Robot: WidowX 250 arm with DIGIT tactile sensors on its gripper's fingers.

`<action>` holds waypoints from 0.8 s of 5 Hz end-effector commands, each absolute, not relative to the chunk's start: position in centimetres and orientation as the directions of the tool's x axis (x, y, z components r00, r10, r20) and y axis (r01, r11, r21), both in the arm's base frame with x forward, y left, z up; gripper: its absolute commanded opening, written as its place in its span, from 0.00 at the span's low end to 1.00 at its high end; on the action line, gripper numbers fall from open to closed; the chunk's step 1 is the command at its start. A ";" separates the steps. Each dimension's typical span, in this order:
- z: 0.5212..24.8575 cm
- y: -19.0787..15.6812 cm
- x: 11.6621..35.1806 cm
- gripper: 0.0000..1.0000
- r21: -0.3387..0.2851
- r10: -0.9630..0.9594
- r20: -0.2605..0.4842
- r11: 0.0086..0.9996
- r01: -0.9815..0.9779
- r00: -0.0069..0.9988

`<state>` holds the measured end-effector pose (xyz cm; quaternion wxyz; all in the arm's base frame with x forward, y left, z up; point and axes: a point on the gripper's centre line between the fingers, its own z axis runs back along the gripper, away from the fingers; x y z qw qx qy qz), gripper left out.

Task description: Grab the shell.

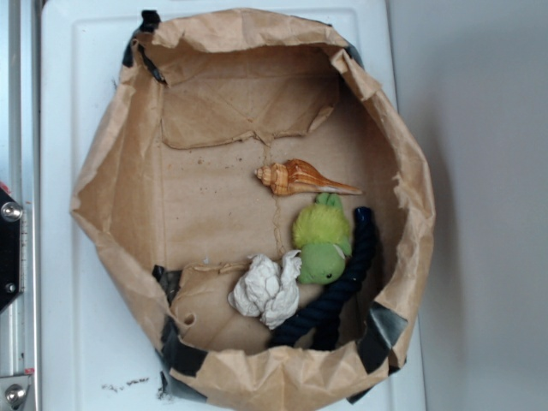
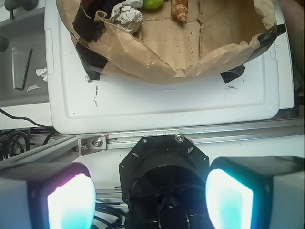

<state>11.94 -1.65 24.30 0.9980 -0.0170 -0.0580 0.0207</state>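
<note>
The shell (image 1: pixel 301 177) is orange-brown with cream stripes. It lies on the floor of a wide brown paper bag (image 1: pixel 103 171), knobbly end to the left, thin tip to the right. In the wrist view only its knobbly end (image 2: pixel 180 8) shows at the top edge. My gripper (image 2: pixel 150 198) is open and empty, its two glowing pads (image 2: pixel 71 202) wide apart. It sits far back from the bag, over the robot's black base (image 2: pixel 164 167). The gripper does not show in the exterior view.
In the bag, a green plush toy (image 1: pixel 322 242) lies just below the shell. A crumpled white paper ball (image 1: pixel 267 289) and a dark blue rope (image 1: pixel 342 287) lie near the front wall. The bag stands on a white tray (image 2: pixel 167 102). A metal rail (image 2: pixel 190 138) runs before the base.
</note>
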 end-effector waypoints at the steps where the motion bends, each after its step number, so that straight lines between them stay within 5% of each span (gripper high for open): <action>1: 24.3 -1.6 11.9 1.00 -0.036 0.043 0.115 0.999 -0.039 0.992; 3: 23.8 -3.2 16.6 1.00 -0.109 0.119 0.082 0.988 -0.110 0.989; 4: 23.1 -2.5 18.3 1.00 -0.141 -0.001 0.156 0.990 0.023 0.988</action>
